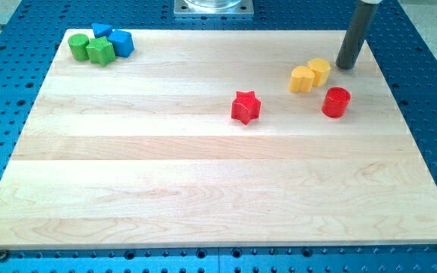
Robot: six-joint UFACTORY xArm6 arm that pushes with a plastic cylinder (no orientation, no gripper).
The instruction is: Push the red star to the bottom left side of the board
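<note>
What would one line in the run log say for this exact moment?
my tip: view's top right, beside yellow blocks, touching nothing | red star: near centre, unpushed | red cylinder: right of star

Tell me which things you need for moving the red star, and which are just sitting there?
Needed:
red star, mid-board
my tip, up at the view's right, beside the yellow blocks, apart from the star
board

Just lying about:
two yellow blocks
red cylinder
two green blocks and two blue blocks, top left corner
</note>
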